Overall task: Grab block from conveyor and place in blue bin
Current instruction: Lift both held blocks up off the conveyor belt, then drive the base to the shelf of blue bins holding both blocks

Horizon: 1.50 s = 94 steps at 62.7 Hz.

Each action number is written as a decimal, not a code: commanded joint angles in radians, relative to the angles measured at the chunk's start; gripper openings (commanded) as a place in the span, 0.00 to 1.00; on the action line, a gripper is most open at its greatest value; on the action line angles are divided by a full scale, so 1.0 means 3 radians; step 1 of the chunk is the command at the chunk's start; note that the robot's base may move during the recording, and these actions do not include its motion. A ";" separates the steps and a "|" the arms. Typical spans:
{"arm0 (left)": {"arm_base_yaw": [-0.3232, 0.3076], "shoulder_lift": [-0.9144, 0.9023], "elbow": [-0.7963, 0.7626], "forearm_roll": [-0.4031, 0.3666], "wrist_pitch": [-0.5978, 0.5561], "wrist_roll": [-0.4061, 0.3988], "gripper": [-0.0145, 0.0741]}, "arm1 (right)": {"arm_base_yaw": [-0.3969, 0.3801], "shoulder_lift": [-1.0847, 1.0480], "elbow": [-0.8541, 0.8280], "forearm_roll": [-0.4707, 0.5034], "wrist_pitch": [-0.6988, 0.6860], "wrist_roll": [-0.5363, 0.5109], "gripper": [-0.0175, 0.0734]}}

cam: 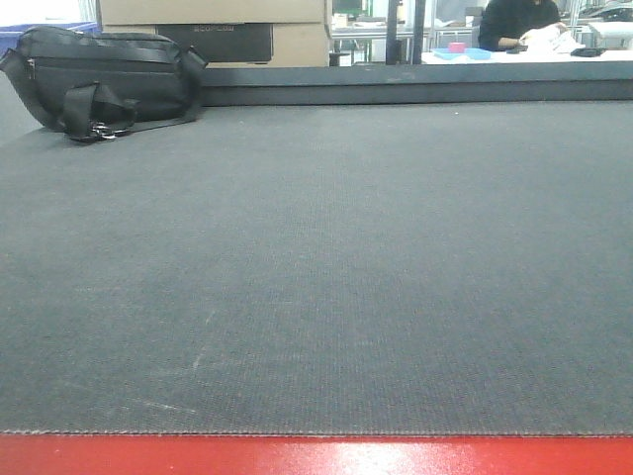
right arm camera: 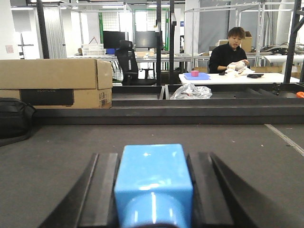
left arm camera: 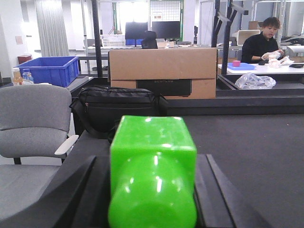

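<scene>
Fine-woven dark grey conveyor (cam: 316,277), red-edged; left tool (left arm camera: 152,160) pinches green block (left arm camera: 153,140), right tool (right arm camera: 153,159) blue block (right arm camera: 153,178).

The belt (cam: 316,277) is dark grey woven stuff, matt and a bit rough, with pale scuffs. Its red edge (cam: 316,457) is smooth and shiny. At the far end of the belt, the black bag (cam: 104,79) is smooth, slightly shiny leather-like stuff and the brown box (left arm camera: 162,64) is plain cardboard. The green piece (left arm camera: 153,161) and the blue piece (right arm camera: 153,175) are shiny smooth plastic. The bin (left arm camera: 47,70) looks like hard blue plastic. The chair (left arm camera: 33,114) is fuzzy grey cloth.
</scene>
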 commanded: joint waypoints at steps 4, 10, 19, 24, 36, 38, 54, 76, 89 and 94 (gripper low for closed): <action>-0.0013 -0.0015 -0.0002 0.0010 -0.0061 0.0000 0.04 | -0.0012 -0.0001 -0.0004 -0.0011 -0.0102 -0.0023 0.02; -0.0013 -0.0015 -0.0002 0.0010 -0.0061 0.0000 0.04 | -0.0012 -0.0001 -0.0004 -0.0011 -0.0102 -0.0023 0.02; -0.0013 -0.0015 -0.0002 0.0010 -0.0061 0.0000 0.04 | -0.0012 -0.0001 -0.0004 -0.0011 -0.0102 -0.0023 0.02; -0.0013 -0.0015 -0.0002 0.0010 -0.0061 0.0000 0.04 | -0.0012 -0.0001 -0.0004 -0.0011 -0.0102 -0.0023 0.02; -0.0013 -0.0015 -0.0002 0.0010 -0.0061 0.0000 0.04 | -0.0012 -0.0001 -0.0004 -0.0011 -0.0102 -0.0023 0.02; -0.0013 -0.0015 -0.0002 0.0010 -0.0061 0.0000 0.04 | -0.0012 -0.0001 -0.0004 -0.0011 -0.0102 -0.0023 0.02; -0.0013 -0.0015 -0.0002 0.0010 -0.0061 0.0000 0.04 | -0.0012 -0.0001 -0.0004 -0.0011 -0.0102 -0.0023 0.02; -0.0013 -0.0052 -0.0002 0.0010 -0.0062 0.0000 0.04 | -0.0012 -0.0001 -0.0004 -0.0011 -0.0102 -0.0023 0.02; -0.0013 -0.0130 -0.0002 0.0010 -0.0062 0.0000 0.04 | -0.0012 -0.0001 -0.0004 -0.0011 -0.0102 -0.0023 0.02; -0.0013 -0.0132 -0.0002 0.0010 -0.0062 0.0000 0.04 | -0.0012 -0.0001 -0.0004 -0.0011 -0.0102 -0.0023 0.02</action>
